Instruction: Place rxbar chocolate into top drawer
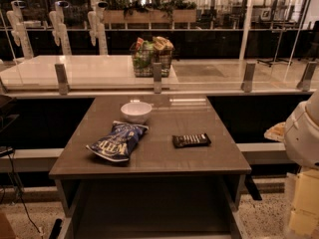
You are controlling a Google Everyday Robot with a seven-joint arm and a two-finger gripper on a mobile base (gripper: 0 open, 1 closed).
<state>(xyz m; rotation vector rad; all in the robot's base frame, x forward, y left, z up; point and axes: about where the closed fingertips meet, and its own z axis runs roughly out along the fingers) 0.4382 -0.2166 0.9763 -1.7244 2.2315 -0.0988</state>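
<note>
The rxbar chocolate (191, 140) is a small flat dark bar with pale lettering. It lies flat on the brown tabletop (164, 158), right of centre. The top drawer (149, 208) stands pulled out below the tabletop's front edge, and its dark inside shows nothing in it. A white rounded part of my arm (301, 133) and a yellow gripper finger below it show at the right edge, right of the table and apart from the bar. My gripper is partly in view.
A crinkled blue chip bag (118, 141) lies left of the bar. A white bowl (136, 111) stands behind the bag. A wire basket of snacks (152, 58) sits on the counter beyond a glass rail.
</note>
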